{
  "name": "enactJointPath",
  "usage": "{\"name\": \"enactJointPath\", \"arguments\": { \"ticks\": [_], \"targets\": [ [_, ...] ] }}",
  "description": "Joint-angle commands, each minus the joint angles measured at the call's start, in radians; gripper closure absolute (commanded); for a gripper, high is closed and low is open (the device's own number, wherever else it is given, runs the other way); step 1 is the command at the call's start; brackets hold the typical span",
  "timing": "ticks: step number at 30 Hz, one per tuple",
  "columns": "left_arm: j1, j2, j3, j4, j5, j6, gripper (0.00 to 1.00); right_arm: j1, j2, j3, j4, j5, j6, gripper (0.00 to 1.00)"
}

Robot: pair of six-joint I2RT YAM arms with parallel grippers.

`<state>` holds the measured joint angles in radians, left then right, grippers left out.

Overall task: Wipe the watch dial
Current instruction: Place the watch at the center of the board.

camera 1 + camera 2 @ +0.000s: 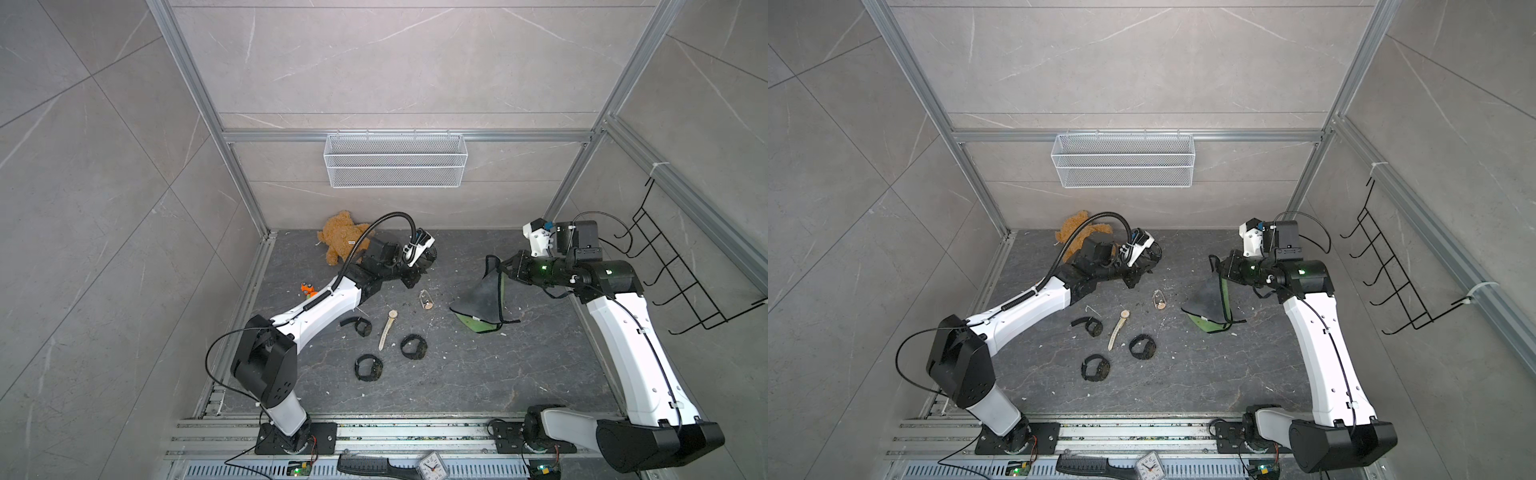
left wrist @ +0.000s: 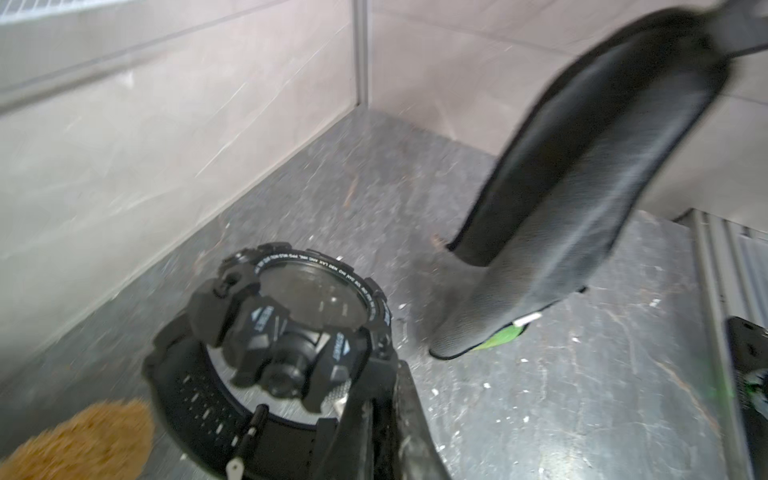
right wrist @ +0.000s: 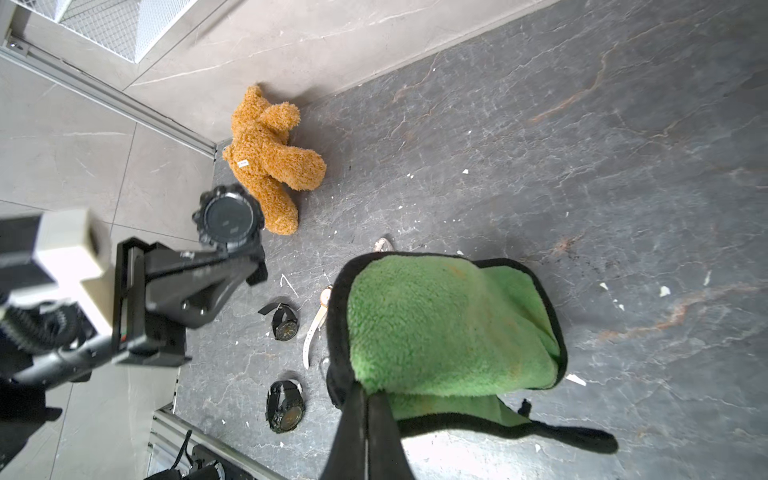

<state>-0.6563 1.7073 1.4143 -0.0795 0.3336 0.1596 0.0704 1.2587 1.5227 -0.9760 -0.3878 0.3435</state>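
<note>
Above the dark stone table (image 1: 478,374), left fingers (image 2: 374,419) clamp a chunky black digital watch (image 2: 291,328), while right fingers (image 3: 365,428) pinch a green-and-black microfibre cloth (image 3: 436,324).

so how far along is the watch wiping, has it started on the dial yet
Done: both pickups. The left gripper is shut on a black watch by its strap, raised off the table, dial exposed. The right gripper is shut on the green and black cloth, whose lower end hangs clear of the table.
In hand: bringing them together; a gap separates cloth and watch in both top views.
Left: wiping the dial.
</note>
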Motion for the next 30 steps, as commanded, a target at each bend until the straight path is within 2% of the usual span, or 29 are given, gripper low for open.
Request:
{"name": "enactJointPath", "arguments": {
  "ticks": [1, 9, 18, 30],
  "targets": [
    [-0.001, 0.078, 0.100, -0.133, -0.081, -0.055, 1.00, -0.002, 0.007, 0.032, -0.024, 0.027, 0.008, 1.00],
    [0.011, 0.330, 0.337, -0.242, -0.130, -0.120, 1.00, -0.003, 0.019, 0.054, -0.049, 0.058, 0.011, 1.00],
    [0.055, 0.497, 0.454, -0.244, -0.147, -0.150, 1.00, -0.003, 0.023, 0.070, -0.081, 0.084, 0.020, 1.00],
    [0.104, 0.697, 0.623, -0.359, -0.132, -0.179, 1.00, -0.003, 0.010, 0.073, -0.120, 0.125, 0.031, 1.00]
  ]
}}
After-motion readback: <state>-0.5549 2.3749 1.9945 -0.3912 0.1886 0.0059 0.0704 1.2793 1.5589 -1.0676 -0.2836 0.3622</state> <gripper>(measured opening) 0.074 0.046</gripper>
